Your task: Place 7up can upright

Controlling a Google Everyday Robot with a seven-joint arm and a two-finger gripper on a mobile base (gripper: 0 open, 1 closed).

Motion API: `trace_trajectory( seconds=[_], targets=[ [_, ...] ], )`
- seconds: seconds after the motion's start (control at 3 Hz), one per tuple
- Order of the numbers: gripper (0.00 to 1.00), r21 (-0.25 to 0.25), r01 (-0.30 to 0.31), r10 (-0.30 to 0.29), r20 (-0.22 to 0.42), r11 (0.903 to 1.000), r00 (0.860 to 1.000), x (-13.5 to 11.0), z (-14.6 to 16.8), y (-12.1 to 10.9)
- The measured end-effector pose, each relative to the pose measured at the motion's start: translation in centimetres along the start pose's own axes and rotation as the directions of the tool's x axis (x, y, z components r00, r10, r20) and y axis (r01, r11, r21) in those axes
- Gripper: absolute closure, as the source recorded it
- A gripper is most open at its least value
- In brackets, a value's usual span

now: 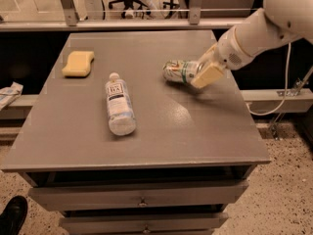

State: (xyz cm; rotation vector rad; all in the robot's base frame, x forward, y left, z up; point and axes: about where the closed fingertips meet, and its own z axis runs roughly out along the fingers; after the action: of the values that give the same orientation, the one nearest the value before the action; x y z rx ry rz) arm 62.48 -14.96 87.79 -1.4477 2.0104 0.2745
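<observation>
The 7up can (179,71), pale silver with green print, lies on its side in my gripper (204,72) over the right half of the grey table (195,126). The gripper is shut on the can's right end, its tan finger pad (207,76) across it. The can points left, close above the tabletop or touching it; I cannot tell which. My white arm (259,28) comes in from the upper right.
A clear plastic bottle with a white cap (119,104) lies on its side left of centre. A yellow sponge (78,63) sits at the far left. Drawers (142,199) are under the table. A shoe (12,215) is on the floor at bottom left.
</observation>
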Motion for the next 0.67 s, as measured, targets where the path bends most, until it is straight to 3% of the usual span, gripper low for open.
trace_trajectory(
  seconds=[0.33, 0.67],
  targets=[
    [1.00, -0.024, 0.025, -0.026, -0.039, 0.9994, 0.999, 2.60, 2.64, 1.77],
    [0.84, -0.032, 0.037, -0.038, -0.053, 0.9988, 0.998, 3.21, 3.05, 1.98]
  ],
)
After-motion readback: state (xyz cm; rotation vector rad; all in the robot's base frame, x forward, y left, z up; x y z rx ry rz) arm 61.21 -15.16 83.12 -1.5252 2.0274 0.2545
